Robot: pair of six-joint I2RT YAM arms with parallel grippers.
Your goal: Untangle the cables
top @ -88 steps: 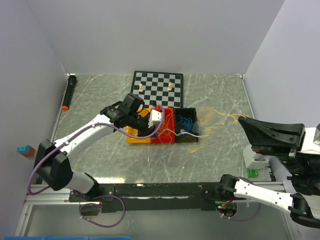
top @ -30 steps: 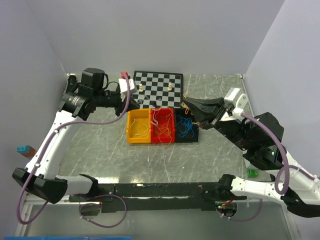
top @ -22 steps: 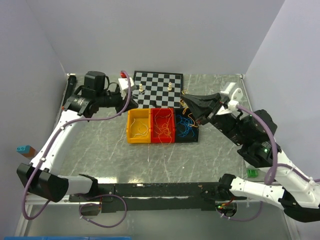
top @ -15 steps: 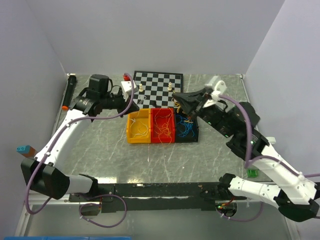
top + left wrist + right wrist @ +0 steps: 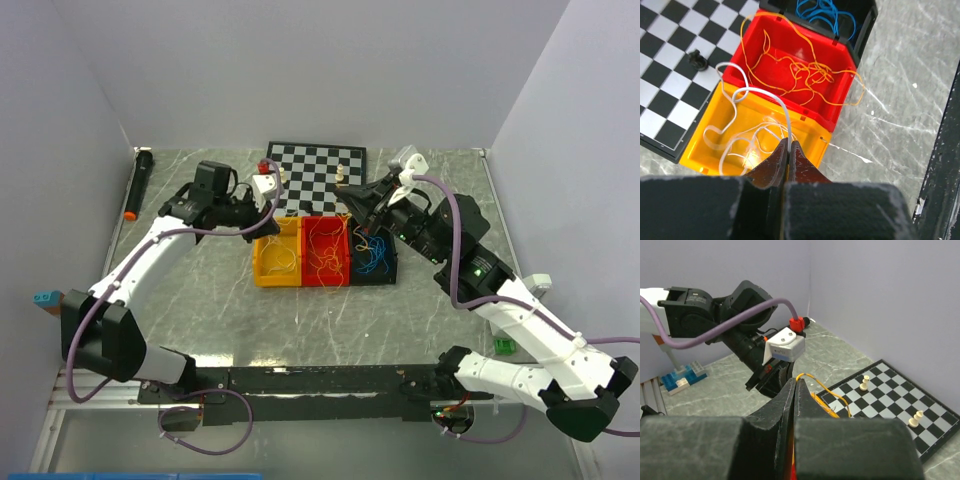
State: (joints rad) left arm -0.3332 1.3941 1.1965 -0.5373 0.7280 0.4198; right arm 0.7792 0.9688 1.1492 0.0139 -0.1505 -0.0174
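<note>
Three bins stand side by side: yellow (image 5: 262, 270), red (image 5: 312, 228), black (image 5: 392, 262). A whitish cable (image 5: 747, 92) curls in the yellow bin, and my left gripper (image 5: 788, 142) is shut on its end just above that bin. Orange-yellow cables (image 5: 800, 75) lie in the red bin (image 5: 840, 107), one strand hanging over its wall. Blue cables (image 5: 825, 10) fill the black bin. My right gripper (image 5: 796, 380) is shut on an orange-yellow cable (image 5: 832, 391) and holds it raised above the bins. In the top view the left gripper (image 5: 262, 216) and the right gripper (image 5: 352, 203) face each other.
A chessboard (image 5: 315, 175) with a few pieces lies just behind the bins. A black marker with an orange tip (image 5: 137, 185) lies at the far left. A blue block (image 5: 47, 298) sits at the left edge, and a green item (image 5: 503, 346) is at the right.
Both arms have shifted: the left gripper moved slightly left and up over the yellow bin, and the right gripper moved left over the red and black bins, lifting an orange-yellow strand.
</note>
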